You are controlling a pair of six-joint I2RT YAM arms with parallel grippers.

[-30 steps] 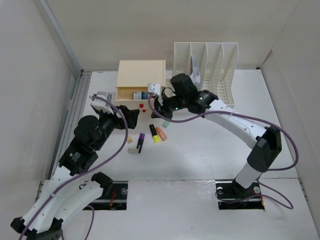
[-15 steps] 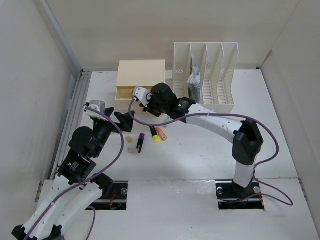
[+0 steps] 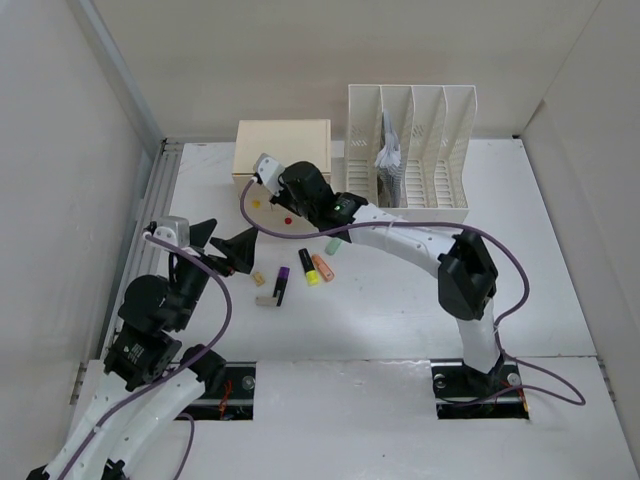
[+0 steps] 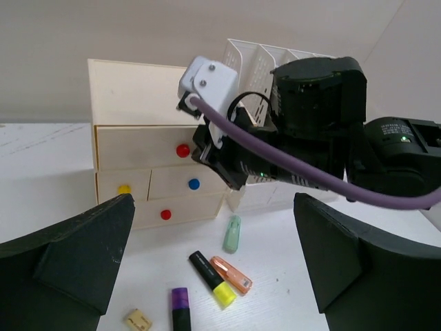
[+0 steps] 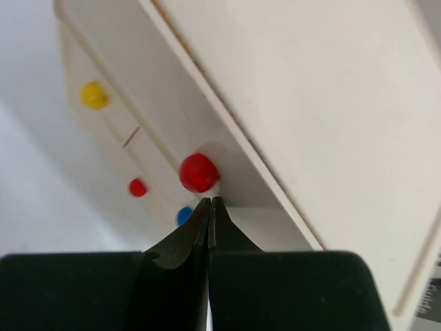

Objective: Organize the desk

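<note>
Smooth white counter point(image 3: 400, 310) lies flat beneath both arms, pale walls around it and a grooved metal rail point(image 3: 150, 230) along its left edge. Nearest, the left fingers point(image 4: 76, 255), matte black wedges, stand wide apart and hold nothing. Beyond them lie stubby markers point(image 3: 308, 267) and a tan block point(image 3: 258, 279). Farther off, the right fingers point(image 5: 186, 241) are pressed together, their tips just under the round red knob point(image 5: 198, 172) of the cream drawer box point(image 3: 283, 140). A slotted white rack point(image 3: 420, 130) stands beside it.

- You're looking at a lab test cell: plain pale walls point(image 3: 60, 150) box in the white desk point(image 3: 400, 310).
- The left arm point(image 3: 160, 300) and right arm point(image 3: 410, 238) are bolted at its near edge (purple cables point(image 4: 275, 157) trailing), with a grooved rail point(image 3: 150, 220) on the left.
- Office props stand at the far side: a drawer box point(image 3: 282, 148) and a file rack point(image 3: 415, 140).
</note>
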